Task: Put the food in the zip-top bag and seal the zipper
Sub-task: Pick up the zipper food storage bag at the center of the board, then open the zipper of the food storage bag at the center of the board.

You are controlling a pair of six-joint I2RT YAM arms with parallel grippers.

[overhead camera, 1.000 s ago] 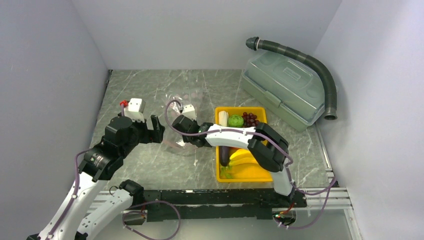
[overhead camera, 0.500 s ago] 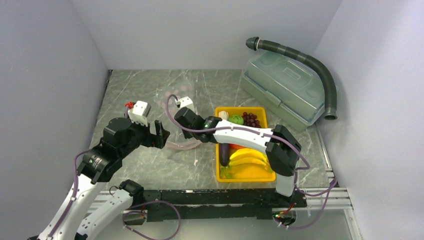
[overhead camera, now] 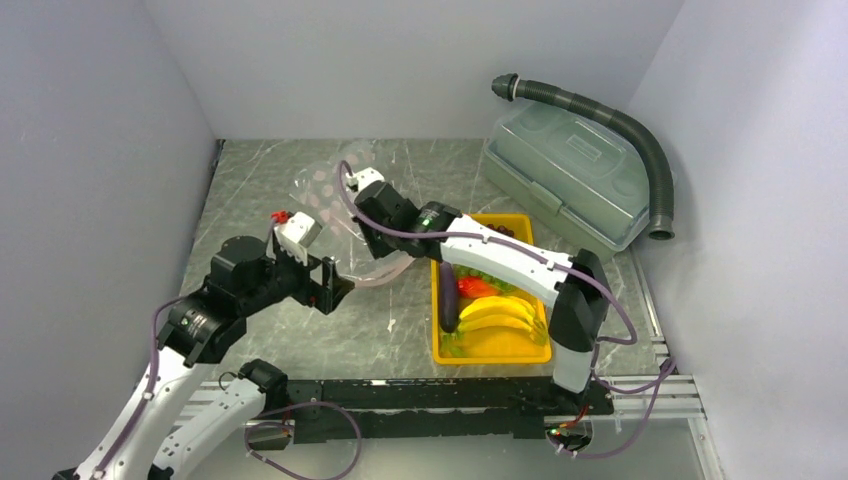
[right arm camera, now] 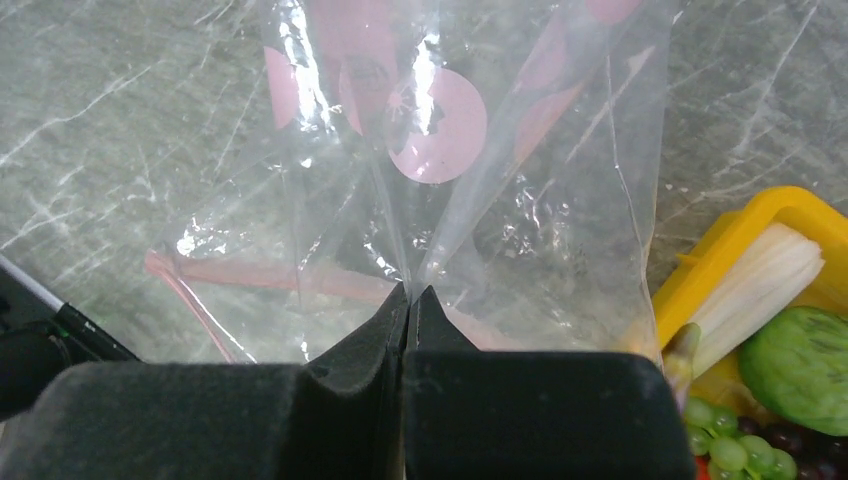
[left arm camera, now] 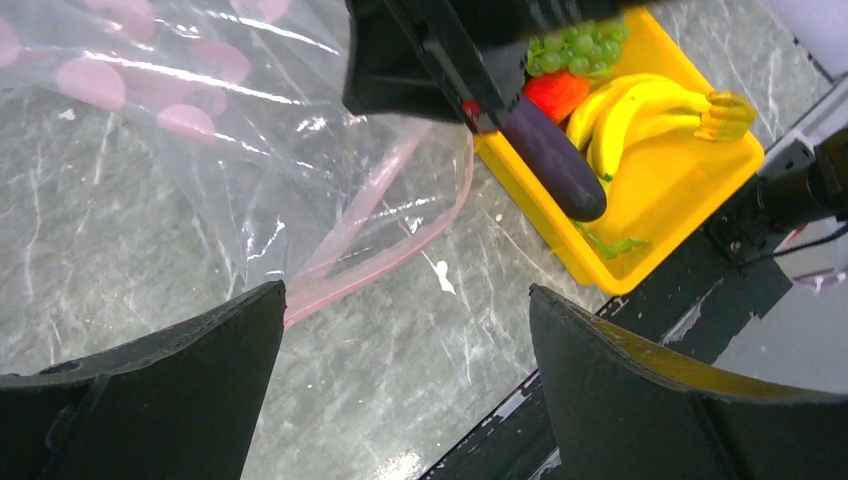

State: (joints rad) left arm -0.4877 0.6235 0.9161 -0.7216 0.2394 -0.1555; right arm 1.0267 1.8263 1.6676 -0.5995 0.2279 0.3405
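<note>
The clear, pink-dotted zip-top bag [overhead camera: 330,200] is seen pinched by its film between the closed fingers of the right gripper [right arm camera: 411,295], over the marbled table [overhead camera: 260,180] just left of the yellow tray [overhead camera: 490,355]. Its pink zipper [left arm camera: 400,250] is looped at the bag's near edge, in front of the left gripper [left arm camera: 405,330], whose jaws are spread wide with nothing held. Bananas [overhead camera: 495,315], an eggplant [overhead camera: 449,300], a red pepper [overhead camera: 476,288] and green grapes [left arm camera: 572,48] are shown lying in the tray.

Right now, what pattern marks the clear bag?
Pink round dots on the bag; clearest in right wrist view.
</note>
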